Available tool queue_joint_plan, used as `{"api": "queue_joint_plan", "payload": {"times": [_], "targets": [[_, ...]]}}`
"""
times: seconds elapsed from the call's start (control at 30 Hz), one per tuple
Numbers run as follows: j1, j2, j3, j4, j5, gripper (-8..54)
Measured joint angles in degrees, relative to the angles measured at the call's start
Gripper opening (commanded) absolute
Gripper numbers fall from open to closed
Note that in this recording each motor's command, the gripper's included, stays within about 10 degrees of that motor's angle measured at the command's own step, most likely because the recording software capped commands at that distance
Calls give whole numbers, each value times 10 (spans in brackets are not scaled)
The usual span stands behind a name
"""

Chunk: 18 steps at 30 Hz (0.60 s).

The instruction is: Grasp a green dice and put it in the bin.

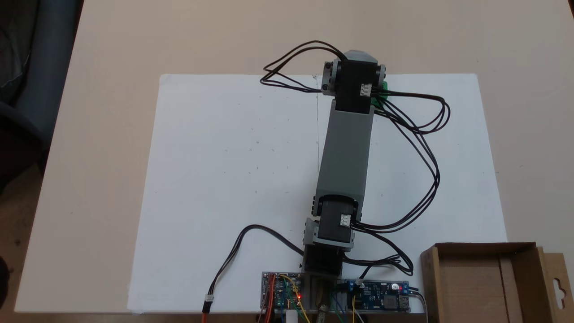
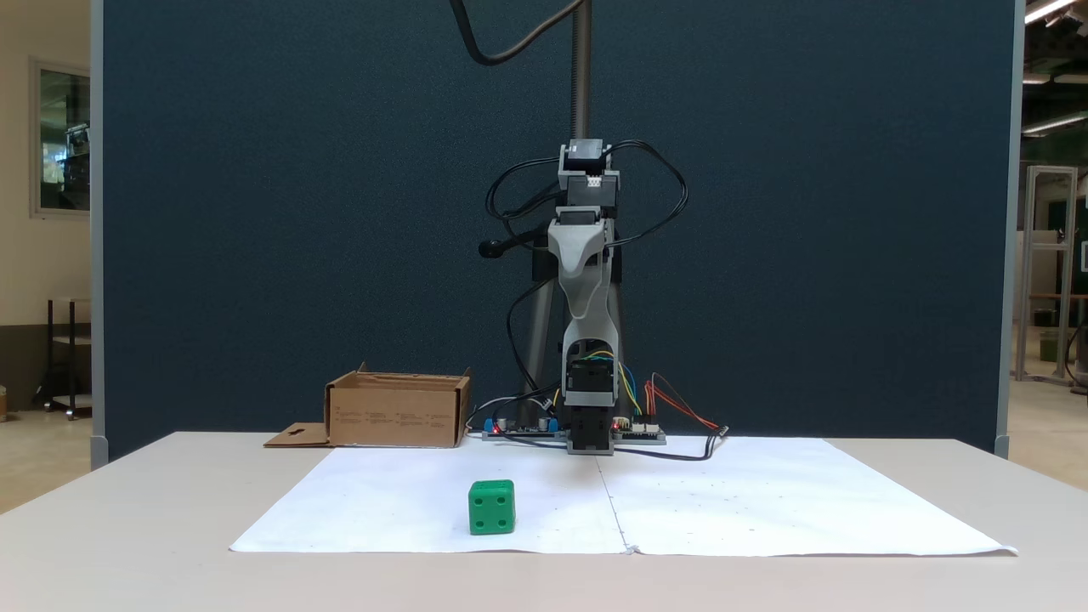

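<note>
A small bright green plastic cube with dark recessed pips, the green dice (image 2: pixel 491 507), sits upright on the white paper sheet (image 2: pixel 765 510) near its front edge in a fixed view, four pips facing the camera. The grey-and-black hobby arm (image 2: pixel 588 340) reaches forward from its base over the paper, its gripper hanging down from the arm's far end where the fingers cannot be made out — whether they are parted or closed cannot be told. In that view the dice lies to the left of the arm's centre line and well forward of the base, apart from every part of the robot. Seen from above in a fixed view, only a sliver of the green dice (image 1: pixel 384 86) shows beside the arm's far joint, at the far edge of the paper. The shallow brown cardboard box serving as the bin (image 2: pixel 396 412) stands by the base with its hang-hole flap out to the side — well apart from the dice. The coming reach looks to call for the arm to swing slightly toward the dice's side.
</note>
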Motion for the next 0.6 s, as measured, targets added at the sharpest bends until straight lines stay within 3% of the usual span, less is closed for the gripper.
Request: {"api": "queue_joint_plan", "payload": {"times": [0.3, 0.6], "targets": [[3, -54, -5, 48, -42, 533], [71, -204, -223, 48, -99, 532]]}}
